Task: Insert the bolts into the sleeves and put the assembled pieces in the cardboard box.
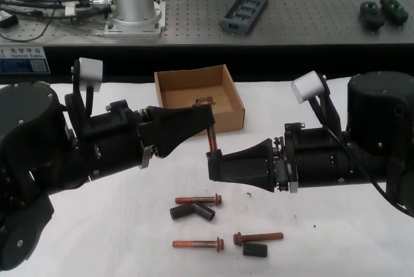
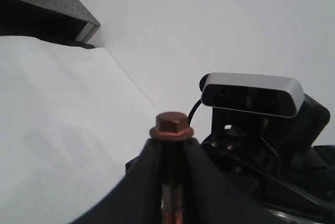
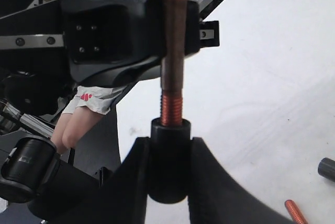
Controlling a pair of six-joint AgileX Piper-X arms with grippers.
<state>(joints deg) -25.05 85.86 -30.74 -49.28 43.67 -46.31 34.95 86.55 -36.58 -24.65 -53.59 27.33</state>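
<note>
Over the white cloth, my left gripper (image 1: 208, 119) is shut on a copper bolt (image 1: 211, 136) that hangs upright, head up (image 2: 171, 127). Just below it, my right gripper (image 1: 212, 162) is shut on a black sleeve (image 3: 168, 156). The bolt's threaded tip (image 3: 171, 108) sits in the sleeve's mouth. The cardboard box (image 1: 169, 85) stands right behind the grippers, with one bolt piece (image 1: 204, 102) inside. Three loose bolts (image 1: 197, 199) (image 1: 197, 244) (image 1: 260, 236) and three black sleeves (image 1: 182, 212) (image 1: 204, 211) (image 1: 255, 250) lie on the cloth in front.
Behind the cloth runs a perforated metal bench with a black ribbed tray (image 1: 244, 9), a metal column base (image 1: 132, 2) with cables, and two black parts (image 1: 383, 11). Both arm bodies flank the cloth at left and right.
</note>
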